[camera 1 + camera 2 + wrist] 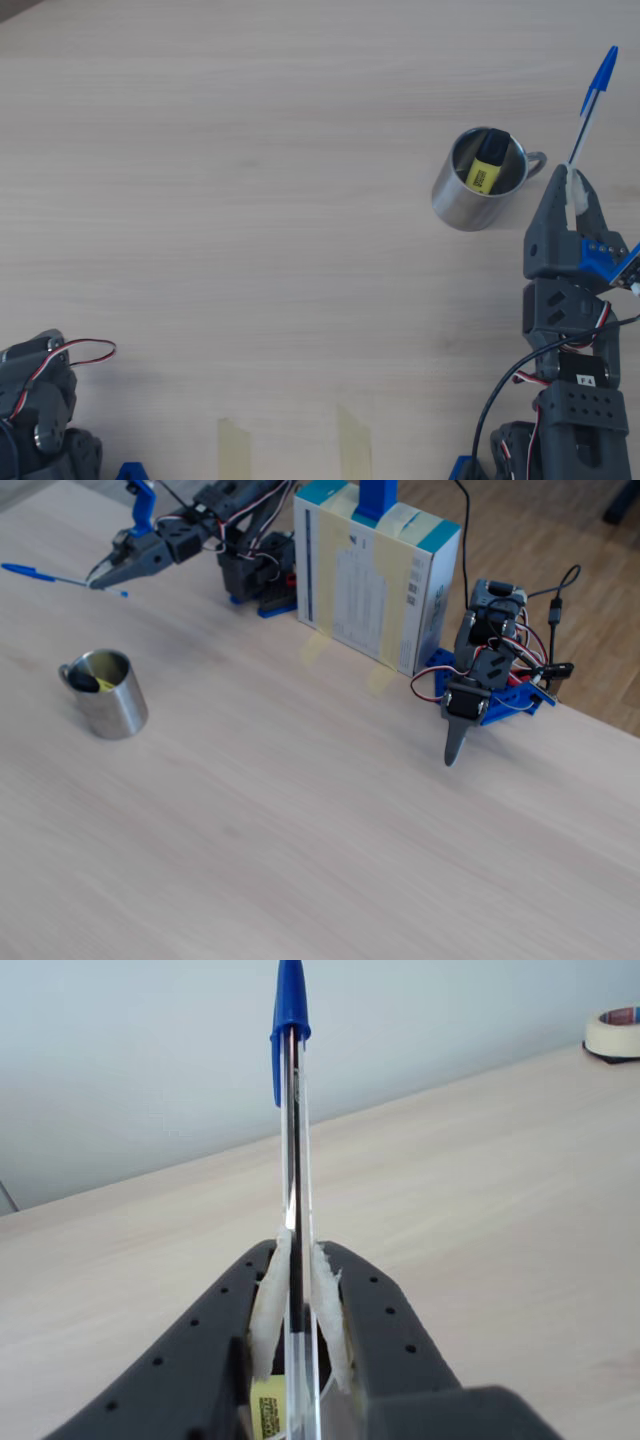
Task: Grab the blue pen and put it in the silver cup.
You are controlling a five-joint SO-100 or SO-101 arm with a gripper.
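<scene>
The blue pen (598,82) is a clear stick with a blue cap, and it juts forward out of my gripper (573,177), which is shut on its barrel. In the wrist view the pen (292,1140) runs straight up between the white-padded fingers (268,1305) of the gripper (297,1252). The silver cup (455,205) stands upright just left of the gripper in the overhead view, handle towards the gripper, with a yellow-and-black highlighter (486,172) inside. In the fixed view the pen (35,574) is held by the gripper (96,580) beyond the cup (115,715), apart from it.
A second arm (470,690) rests at the right, its gripper pointing down at the table. A white-and-teal box (375,570) stands at the back edge. Two tape strips (235,445) lie near the front edge in the overhead view. A tape roll (615,1032) sits far off.
</scene>
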